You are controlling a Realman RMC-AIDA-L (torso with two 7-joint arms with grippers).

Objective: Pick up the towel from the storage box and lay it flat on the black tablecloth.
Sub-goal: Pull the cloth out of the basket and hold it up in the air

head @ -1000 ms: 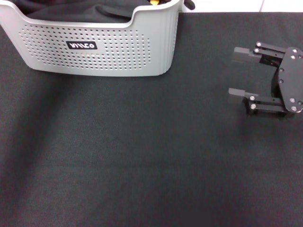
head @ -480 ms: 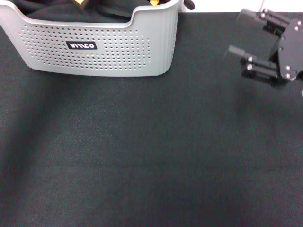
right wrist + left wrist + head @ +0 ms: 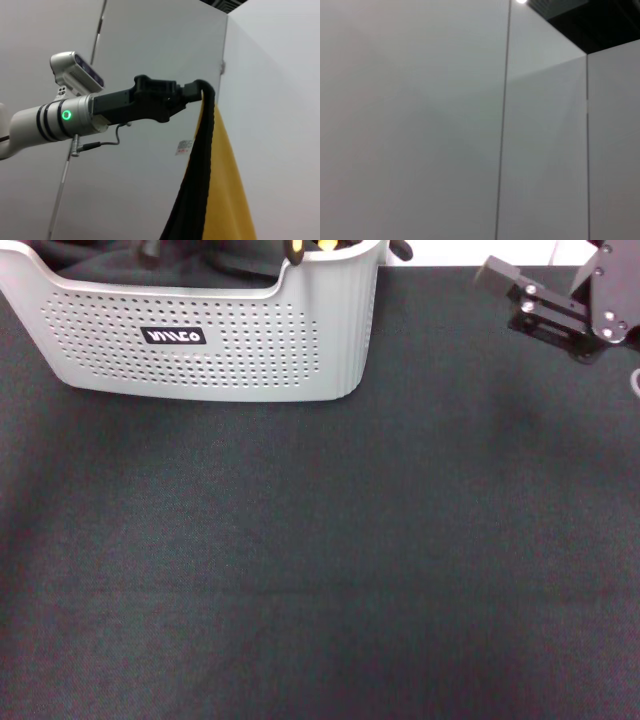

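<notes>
The towel [image 3: 210,200] hangs in a long drape, yellow side and dark black-edged fold showing, pinched at its top by the left gripper [image 3: 192,92], which is clamped on it high up before white wall panels. This shows only in the right wrist view. In the head view, the grey box [image 3: 200,340] sits at the far left of the black tablecloth [image 3: 320,570], w/ the right gripper [image 3: 500,275] at the far right edge, fingers partly cut off, can't tell its opening.

White wall panels [image 3: 420,125] with thin dark vertical seams [image 3: 502,150]
</notes>
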